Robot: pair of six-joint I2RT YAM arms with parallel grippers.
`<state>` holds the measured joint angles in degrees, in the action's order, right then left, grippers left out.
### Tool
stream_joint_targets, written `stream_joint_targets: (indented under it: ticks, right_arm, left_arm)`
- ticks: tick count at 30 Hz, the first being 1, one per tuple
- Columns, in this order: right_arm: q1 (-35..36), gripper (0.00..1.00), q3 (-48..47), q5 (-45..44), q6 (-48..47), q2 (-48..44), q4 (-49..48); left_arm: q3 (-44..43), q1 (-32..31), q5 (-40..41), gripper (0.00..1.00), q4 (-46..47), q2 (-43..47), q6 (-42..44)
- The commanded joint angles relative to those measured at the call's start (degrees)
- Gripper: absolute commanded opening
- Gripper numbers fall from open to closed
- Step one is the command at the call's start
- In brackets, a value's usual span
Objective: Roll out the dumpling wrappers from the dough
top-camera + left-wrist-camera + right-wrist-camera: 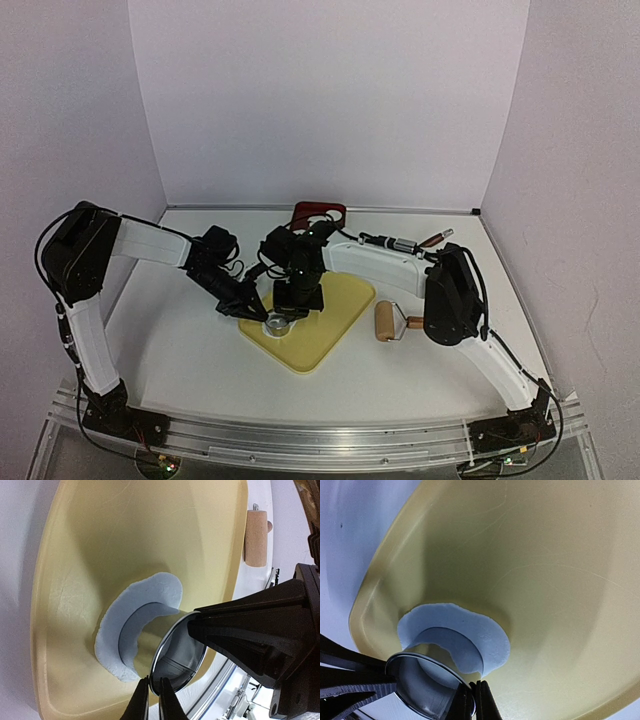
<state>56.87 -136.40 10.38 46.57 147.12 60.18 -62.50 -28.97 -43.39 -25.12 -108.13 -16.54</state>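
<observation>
A flattened patch of white dough (112, 630) lies on the yellow board (125, 535), near its left corner. The small metal ring cutter (181, 650) stands on the dough, and a curved cut line shows beside it. My left gripper (153, 680) is shut on the ring's rim on one side. My right gripper (472, 682) is shut on the rim on the other side. The ring (420, 687) and the dough (480, 630) also show in the right wrist view. In the top view both grippers (255, 310) (295, 303) meet over the ring (279, 323). No separate round wrappers are in view.
A wooden rolling pin (385, 322) lies on the table just right of the board (335, 325); it also shows in the left wrist view (256, 537). A red-handled tool (318, 212) and a pen-like tool (405, 243) lie at the back.
</observation>
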Motion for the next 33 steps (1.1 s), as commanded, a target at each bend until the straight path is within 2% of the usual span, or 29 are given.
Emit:
stream_joint_targets:
  ticks: [1,8,33]
  right_arm:
    - [0.2,0.00,1.6,1.5,-0.4,4.7,1.1]
    - [0.2,0.00,2.7,3.3,0.1,6.2,1.0]
    - [-0.3,0.00,3.2,5.8,0.9,12.9,0.8]
  left_arm:
    - [-0.9,-0.6,4.0,0.04,0.0,-2.9,2.1]
    - [-0.6,-0.6,5.7,0.00,-1.2,-4.9,2.4]
    - [0.2,-0.6,14.1,0.00,-3.7,-13.0,2.4]
